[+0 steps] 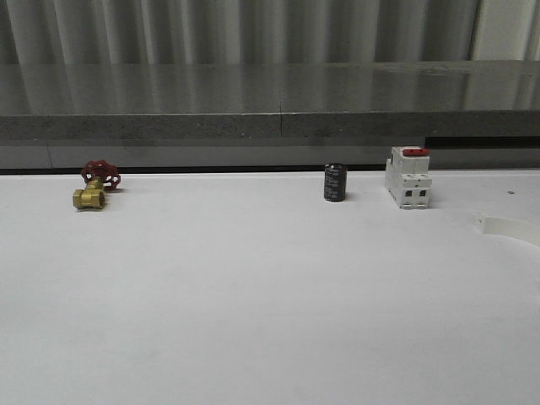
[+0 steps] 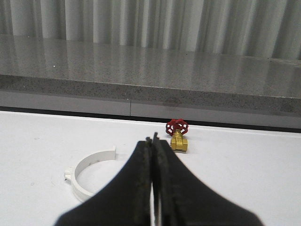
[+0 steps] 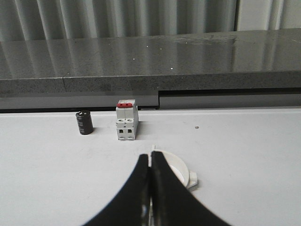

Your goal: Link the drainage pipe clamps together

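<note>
One white half-ring drainage pipe clamp (image 2: 87, 172) lies flat on the white table beside my left gripper (image 2: 153, 139), a little to one side of the black fingers and apart from them. The left jaws are pressed together with nothing between them. The other clamp (image 3: 181, 168) lies on the table just beyond my right gripper (image 3: 149, 158), partly hidden behind the fingers, with a small tab (image 3: 192, 180) showing. The right jaws are also shut and empty. In the front view a piece of this clamp (image 1: 511, 228) shows at the right edge.
A brass valve with a red handwheel (image 1: 94, 187) sits at the back left. A black cylinder (image 1: 335, 182) and a white breaker with a red switch (image 1: 408, 177) stand at the back right. A grey ledge (image 1: 270, 126) runs behind the table.
</note>
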`<action>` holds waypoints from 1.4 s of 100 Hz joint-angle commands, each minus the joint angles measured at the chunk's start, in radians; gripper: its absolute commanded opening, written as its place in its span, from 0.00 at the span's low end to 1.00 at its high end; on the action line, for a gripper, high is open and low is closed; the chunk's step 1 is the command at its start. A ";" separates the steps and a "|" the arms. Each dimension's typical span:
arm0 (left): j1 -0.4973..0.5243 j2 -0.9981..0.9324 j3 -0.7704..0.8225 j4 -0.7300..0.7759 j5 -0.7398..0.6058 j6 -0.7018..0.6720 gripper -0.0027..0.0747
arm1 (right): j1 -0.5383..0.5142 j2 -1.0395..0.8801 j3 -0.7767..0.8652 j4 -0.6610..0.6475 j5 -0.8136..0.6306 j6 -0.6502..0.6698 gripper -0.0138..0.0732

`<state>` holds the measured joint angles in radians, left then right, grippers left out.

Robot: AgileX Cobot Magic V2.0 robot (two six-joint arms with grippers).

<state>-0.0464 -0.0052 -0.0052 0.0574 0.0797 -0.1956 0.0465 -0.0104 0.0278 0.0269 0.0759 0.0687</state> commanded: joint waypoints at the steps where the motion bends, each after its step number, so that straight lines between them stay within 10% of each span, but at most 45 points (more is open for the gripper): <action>1: 0.002 -0.032 0.036 0.000 -0.080 -0.002 0.01 | -0.006 -0.020 -0.016 0.000 -0.087 -0.009 0.08; 46: 0.002 -0.026 -0.003 0.008 -0.055 -0.002 0.01 | -0.006 -0.020 -0.016 0.000 -0.087 -0.009 0.08; 101: 0.002 0.468 -0.590 0.001 0.519 -0.002 0.01 | -0.006 -0.020 -0.016 0.000 -0.087 -0.009 0.08; 140: 0.002 0.644 -0.626 -0.008 0.557 -0.002 0.02 | -0.006 -0.020 -0.016 0.000 -0.087 -0.009 0.08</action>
<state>-0.0464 0.6157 -0.5938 0.0529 0.6877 -0.1956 0.0465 -0.0104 0.0278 0.0269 0.0759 0.0687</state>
